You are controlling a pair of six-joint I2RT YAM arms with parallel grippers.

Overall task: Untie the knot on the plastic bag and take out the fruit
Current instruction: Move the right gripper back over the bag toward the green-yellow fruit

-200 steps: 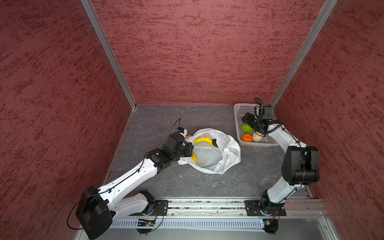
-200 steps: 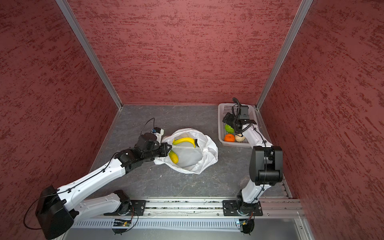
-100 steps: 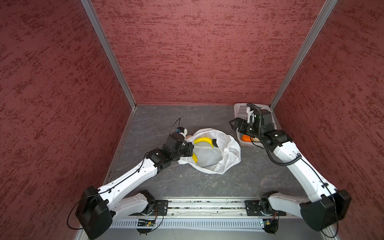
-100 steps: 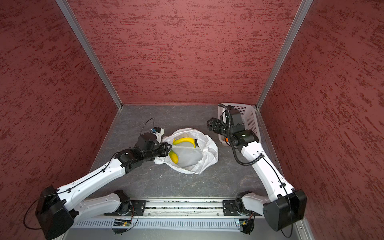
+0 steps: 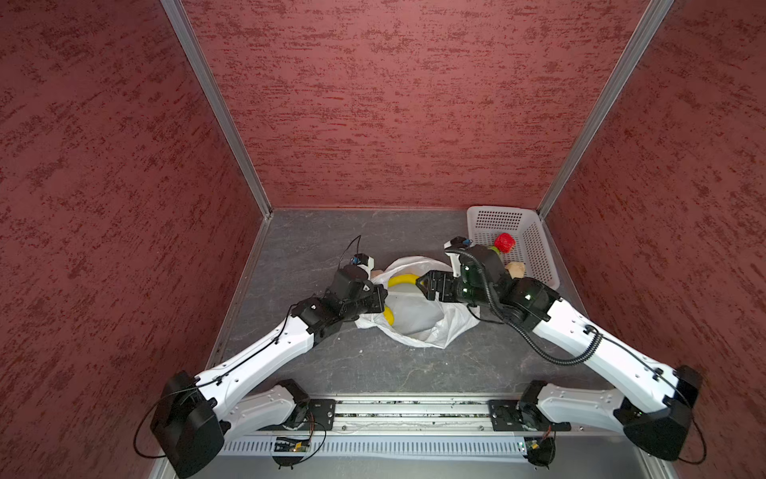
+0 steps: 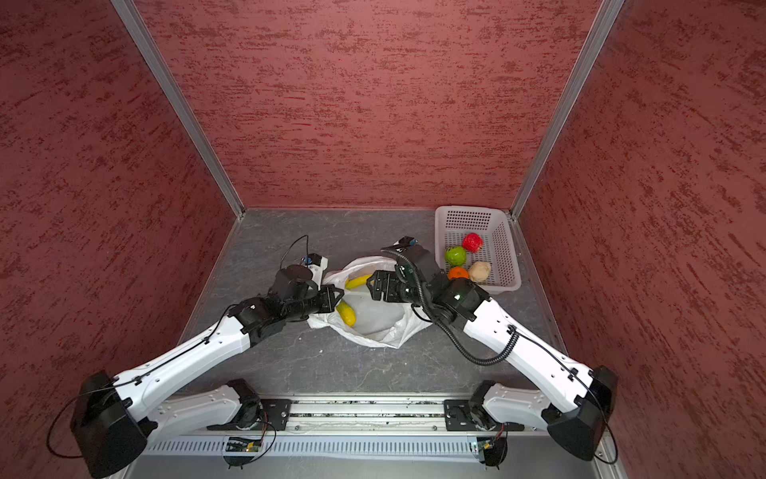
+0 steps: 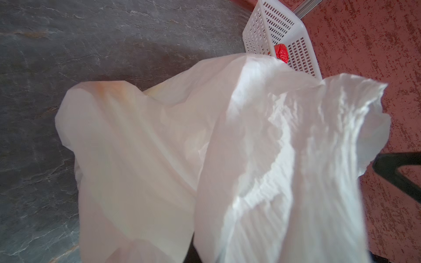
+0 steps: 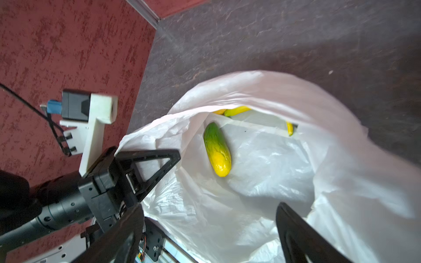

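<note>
The plastic bag (image 5: pixel 418 319) (image 6: pixel 373 319) lies open mid-floor, and no knot shows. Inside it are a yellow banana (image 6: pixel 358 282) (image 8: pixel 237 110) and a yellow-green oblong fruit (image 6: pixel 346 313) (image 8: pixel 217 151). My left gripper (image 5: pixel 383 298) (image 8: pixel 175 157) is shut on the bag's left rim, and white plastic (image 7: pixel 250 148) fills the left wrist view. My right gripper (image 6: pixel 371 284) (image 8: pixel 209 227) hangs open over the bag's mouth beside the banana, with nothing between its fingers. A red berry (image 6: pixel 472 241), green apple (image 6: pixel 455 256), orange (image 6: pixel 458 273) and beige round fruit (image 6: pixel 479 271) lie in the basket.
The white perforated basket (image 6: pixel 503 249) (image 5: pixel 539 257) stands in the back right corner against the red walls. My right forearm lies between it and the bag. The arm bases and a metal rail (image 5: pixel 410 408) line the front edge.
My right arm swung from over the basket leftward to the bag's mouth, staying open. The left gripper kept its hold on the bag rim without moving.
</note>
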